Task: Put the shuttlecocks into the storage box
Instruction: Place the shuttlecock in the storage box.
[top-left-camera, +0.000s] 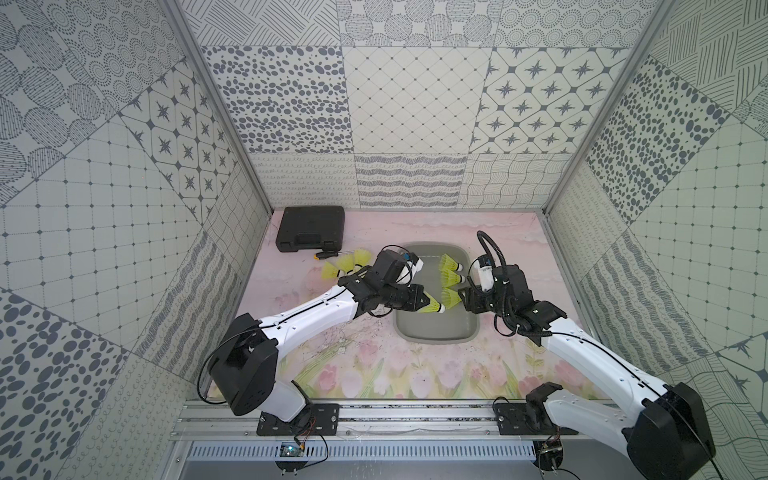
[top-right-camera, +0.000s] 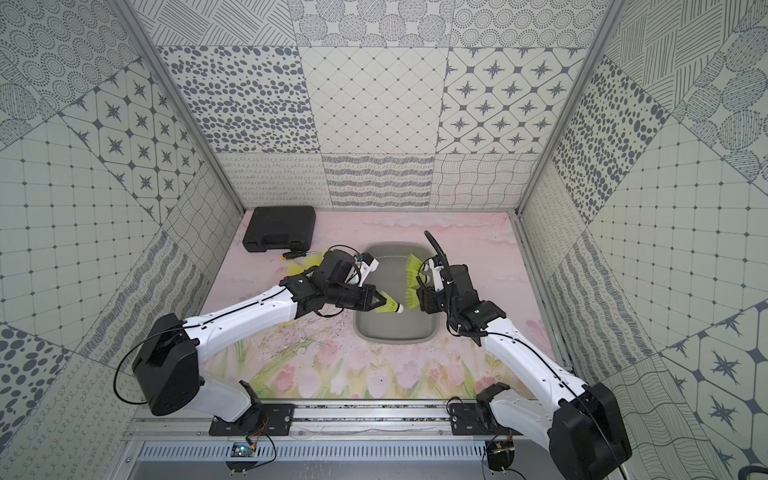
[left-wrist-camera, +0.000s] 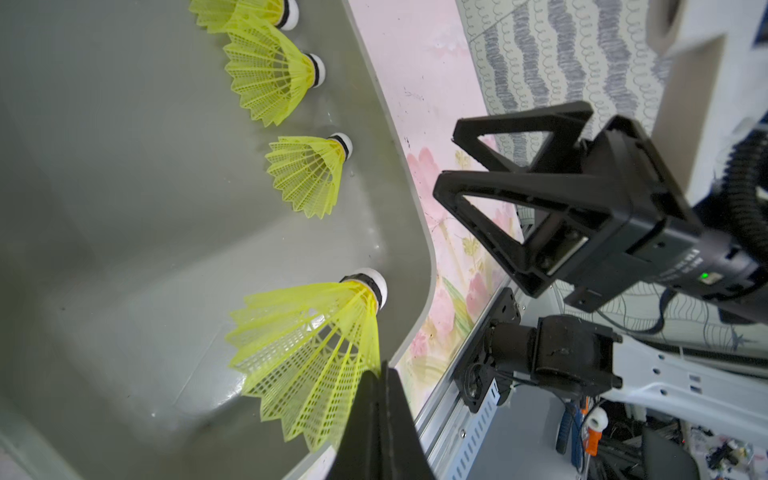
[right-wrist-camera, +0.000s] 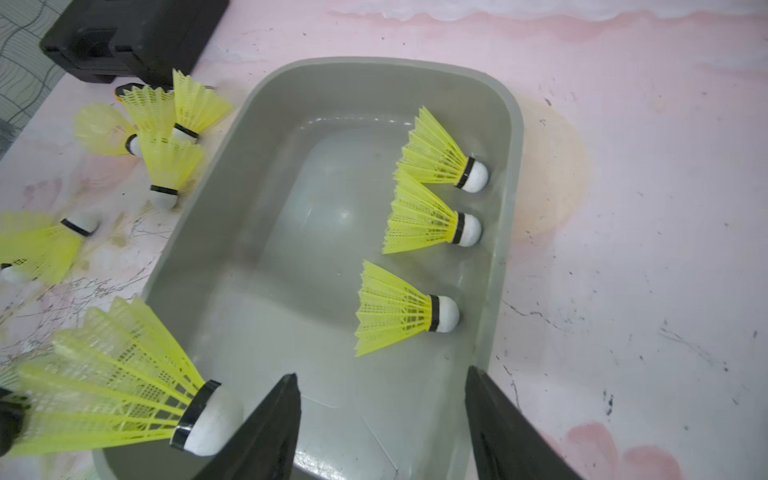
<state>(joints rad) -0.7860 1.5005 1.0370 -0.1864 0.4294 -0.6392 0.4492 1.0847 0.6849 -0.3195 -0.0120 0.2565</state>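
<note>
The grey storage box (top-left-camera: 436, 330) (top-right-camera: 395, 330) lies mid-table, and three neon shuttlecocks (right-wrist-camera: 424, 220) rest along its right wall, corks outward. My left gripper (top-left-camera: 428, 302) (left-wrist-camera: 380, 374) is shut on the skirt edge of another shuttlecock (top-left-camera: 434, 306) (left-wrist-camera: 316, 345) (right-wrist-camera: 124, 386), holding it over the box's near part with the cork pointing right. My right gripper (top-left-camera: 462, 298) (right-wrist-camera: 382, 372) (left-wrist-camera: 448, 162) hangs open over the box's right side with nothing between its fingers. Several more shuttlecocks (top-left-camera: 345, 266) (right-wrist-camera: 166, 137) lie on the mat left of the box.
A black hard case (top-left-camera: 311, 228) sits at the back left corner. An orange-and-black screwdriver (top-left-camera: 328, 254) lies just in front of it, beside the loose pile. Patterned walls enclose the flowered mat (top-left-camera: 374, 374), and a metal rail runs along its near edge.
</note>
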